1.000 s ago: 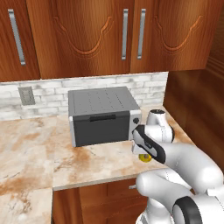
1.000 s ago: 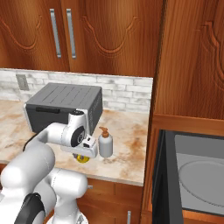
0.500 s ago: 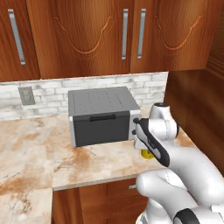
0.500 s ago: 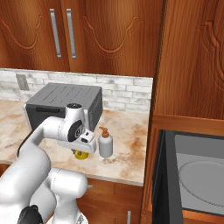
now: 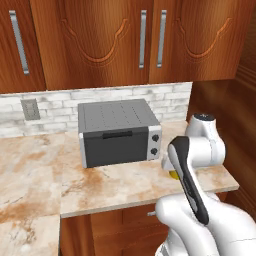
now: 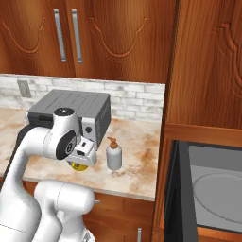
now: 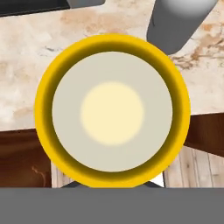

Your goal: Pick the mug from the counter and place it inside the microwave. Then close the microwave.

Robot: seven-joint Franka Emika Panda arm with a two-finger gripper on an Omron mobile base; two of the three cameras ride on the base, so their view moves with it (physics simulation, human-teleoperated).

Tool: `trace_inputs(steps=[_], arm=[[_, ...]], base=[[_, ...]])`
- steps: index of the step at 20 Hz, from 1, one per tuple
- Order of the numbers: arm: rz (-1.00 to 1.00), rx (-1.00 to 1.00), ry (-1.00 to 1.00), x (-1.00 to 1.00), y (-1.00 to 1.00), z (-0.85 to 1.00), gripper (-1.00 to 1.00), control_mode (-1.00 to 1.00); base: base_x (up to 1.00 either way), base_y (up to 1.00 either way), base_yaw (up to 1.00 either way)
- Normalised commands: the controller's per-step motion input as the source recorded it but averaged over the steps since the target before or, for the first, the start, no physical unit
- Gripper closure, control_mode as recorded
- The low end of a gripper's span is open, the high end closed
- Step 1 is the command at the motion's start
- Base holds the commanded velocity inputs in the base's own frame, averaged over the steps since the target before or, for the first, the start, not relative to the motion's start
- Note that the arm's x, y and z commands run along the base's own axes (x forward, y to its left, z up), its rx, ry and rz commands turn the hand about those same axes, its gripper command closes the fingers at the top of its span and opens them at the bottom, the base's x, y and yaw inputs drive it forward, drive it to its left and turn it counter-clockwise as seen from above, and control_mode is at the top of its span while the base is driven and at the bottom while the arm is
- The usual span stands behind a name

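- The small plain yellow cylindrical mug [image 7: 112, 111] sits at the centre of the hand view, seen straight down its mouth: a yellow rim around a pale grey inside with a cream disc at the bottom.
- In the right base view the mug [image 6: 78, 166] shows as a yellow sliver at lower left of the frame, right under the white wrist; in the left base view a yellow scrap of it [image 5: 174, 175] peeps out at right of centre, beside the arm.
- The hand [image 6: 80, 161] has its fingers apart; the pictures do not show the fingertips, though the mug sits directly below it, close against the camera.
- The beige marbled stone table [image 5: 115, 185] with rusty veins runs across the middle of the left base view, over reddish wood cabinets.
- Whether the mug's base touches the table cannot be told.
- A white soap bottle with a brown pump cap [image 6: 113, 154] stands upright just beside the mug, near the middle of the right base view; in the hand view its grey body [image 7: 180, 22] is at upper right.
- A grey toaster oven with two knobs [image 5: 119, 131] sits against the white brick backsplash, behind the mug.
- The large black microwave [image 6: 204, 189] is at lower right of the right base view, its door open, with the grey interior and round turntable visible.
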Motion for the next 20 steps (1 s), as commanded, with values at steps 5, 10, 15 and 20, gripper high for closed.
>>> trace_inputs(steps=[5, 10, 15, 20], arm=[[0.00, 0.00, -0.18, -0.72, 0.00, 0.64, 1.00, -1.00], [0.00, 0.00, -0.17, -0.48, 0.00, 0.88, 1.00, -1.00], [0.00, 0.00, -0.20, -0.48, 0.00, 0.78, 1.00, -1.00], [0.00, 0.00, -0.15, -0.21, 0.00, 0.38, 1.00, -1.00]], base=[[0.00, 0.00, 0.00], [0.00, 0.00, 0.00], [0.00, 0.00, 0.00], [0.00, 0.00, 0.00]])
